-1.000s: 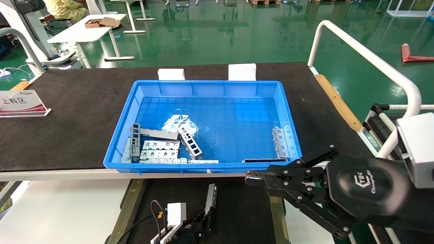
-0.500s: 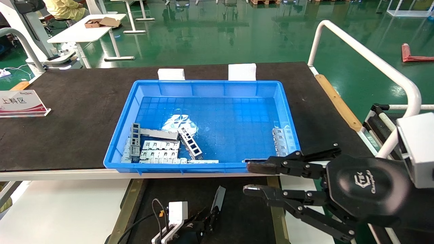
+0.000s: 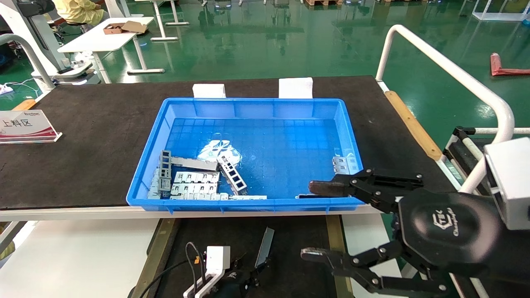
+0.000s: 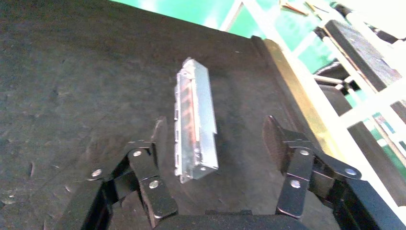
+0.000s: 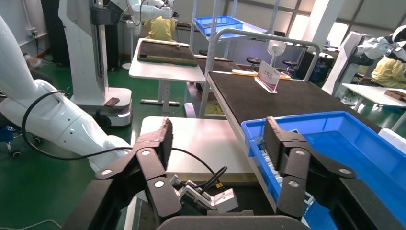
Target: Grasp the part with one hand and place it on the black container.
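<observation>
Green factory floor is seen beyond a black mat [image 3: 91, 136], on which a blue crate [image 3: 248, 198] holds several grey metal pieces at its near side. Below the crate's near edge lies the black container [image 3: 290, 248], edged by a brass strip [image 3: 333, 244]. The part [image 3: 264, 247] is seen lying on this container, slightly tilted; in the left wrist view the part [image 4: 195, 125] rests on the dark surface between the spread fingers of the left gripper [image 4: 215, 141], apparently touched by neither, though contact with the nearer finger cannot be ruled out. The left gripper [image 3: 248, 275] is low at the picture's edge. The right gripper [image 3: 316, 221] is held over the crate's near right corner, jaws wide apart and holding nothing.
</observation>
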Available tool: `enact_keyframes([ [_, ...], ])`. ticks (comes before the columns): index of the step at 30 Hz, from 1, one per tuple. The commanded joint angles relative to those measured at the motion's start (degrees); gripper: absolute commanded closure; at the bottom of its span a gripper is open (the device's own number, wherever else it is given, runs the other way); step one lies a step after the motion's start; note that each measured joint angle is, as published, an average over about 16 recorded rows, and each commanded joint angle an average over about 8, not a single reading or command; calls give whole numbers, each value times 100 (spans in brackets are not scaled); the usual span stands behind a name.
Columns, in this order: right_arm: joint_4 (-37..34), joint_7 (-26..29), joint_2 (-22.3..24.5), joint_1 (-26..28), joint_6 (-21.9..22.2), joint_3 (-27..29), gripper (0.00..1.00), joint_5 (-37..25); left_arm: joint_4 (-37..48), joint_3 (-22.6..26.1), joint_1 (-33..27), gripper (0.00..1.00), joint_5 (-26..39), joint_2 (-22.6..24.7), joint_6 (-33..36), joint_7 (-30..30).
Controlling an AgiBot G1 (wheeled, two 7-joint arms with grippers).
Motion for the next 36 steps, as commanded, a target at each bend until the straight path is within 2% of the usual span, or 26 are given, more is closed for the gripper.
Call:
enact_keyframes([
  [1,0,0,0,0,0,0,0,0,-64,1,30,0,-1,-65,93,5],
  [14,0,-1,0,0,0,-1,0,1,-421,239,69,0,-127,-1140,1695,-285],
  [25,0,-1,1,1,1,-2,0,1,-710,386,-206,0,-210,-2128,3307,-633],
  [36,0,-2,1,1,1,-3,0,2,-931,334,-427,0,-206,-2847,4205,-636],
])
